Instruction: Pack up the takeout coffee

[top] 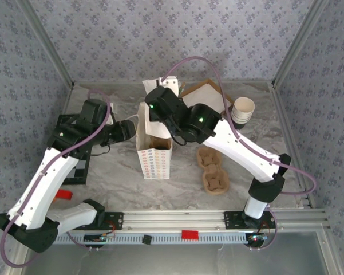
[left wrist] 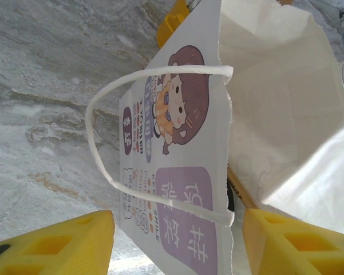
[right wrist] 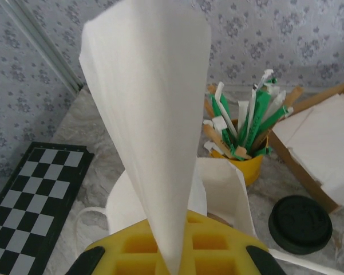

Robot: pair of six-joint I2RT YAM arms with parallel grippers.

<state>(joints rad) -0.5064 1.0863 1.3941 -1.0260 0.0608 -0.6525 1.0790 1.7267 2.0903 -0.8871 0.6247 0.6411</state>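
We judge the packing partly done. The paper bag [top: 153, 154] stands open in the middle of the table [top: 114, 172], with something brown inside that we cannot identify. The cup trays [top: 212, 169] lie just right of it, and the stacked cups [top: 242, 112] wait at the far right. The right claw [right wrist: 177, 249] pinches a white napkin [right wrist: 149, 114] above the bag's far edge. The left claw [left wrist: 177, 243] is spread, just short of the bag's left wall. The bag is white, printed with a cartoon girl and coloured dots.
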